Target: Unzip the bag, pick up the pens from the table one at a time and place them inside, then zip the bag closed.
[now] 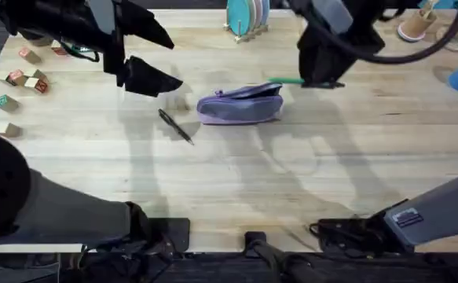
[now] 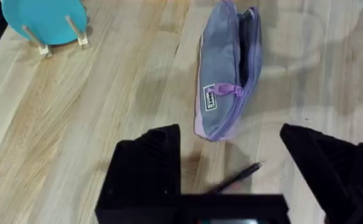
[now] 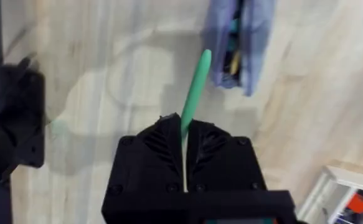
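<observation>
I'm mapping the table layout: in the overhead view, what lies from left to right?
Small wooden blocks → slim black pen → lavender fabric pouch → green pen in the right gripper.

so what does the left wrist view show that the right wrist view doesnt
Left wrist view: the black pen lying on the table between the open left gripper fingers, a label and pull tab on the bag's side, and a teal plate in a wooden rack.

Right wrist view: the green pen clamped in the right gripper, its tip aimed at the bag's mouth, with items already visible inside.

Both: the unzipped purple bag on the wooden table.
</observation>
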Controlling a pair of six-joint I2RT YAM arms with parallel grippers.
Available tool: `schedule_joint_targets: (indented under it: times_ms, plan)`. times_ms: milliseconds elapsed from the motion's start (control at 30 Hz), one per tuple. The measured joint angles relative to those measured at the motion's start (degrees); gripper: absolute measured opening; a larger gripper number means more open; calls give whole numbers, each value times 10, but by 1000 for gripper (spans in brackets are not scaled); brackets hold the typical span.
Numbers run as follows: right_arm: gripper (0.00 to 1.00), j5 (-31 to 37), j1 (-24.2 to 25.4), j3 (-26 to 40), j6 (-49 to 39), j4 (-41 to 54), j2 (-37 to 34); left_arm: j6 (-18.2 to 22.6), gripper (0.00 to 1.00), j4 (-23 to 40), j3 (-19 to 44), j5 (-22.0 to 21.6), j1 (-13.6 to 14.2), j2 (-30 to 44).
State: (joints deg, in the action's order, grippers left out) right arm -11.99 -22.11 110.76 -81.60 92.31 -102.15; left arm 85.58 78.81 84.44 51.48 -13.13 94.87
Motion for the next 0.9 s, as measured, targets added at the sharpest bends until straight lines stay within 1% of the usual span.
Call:
schedule_joint_targets:
  times_ms: [233,433,700,900]
  plan:
    - [32,9,16,-86,-14,-51,-1,0,994,0,0,0,0,0]
    - [32,44,18,-139,-16,-106,-1,0,994,0,0,0,0,0]
    - [32,62,18,-152,-16,-177,-9,0,994,0,0,0,0,0]
    - [32,65,18,-152,-16,-188,-21,0,993,0,0,0,0,0]
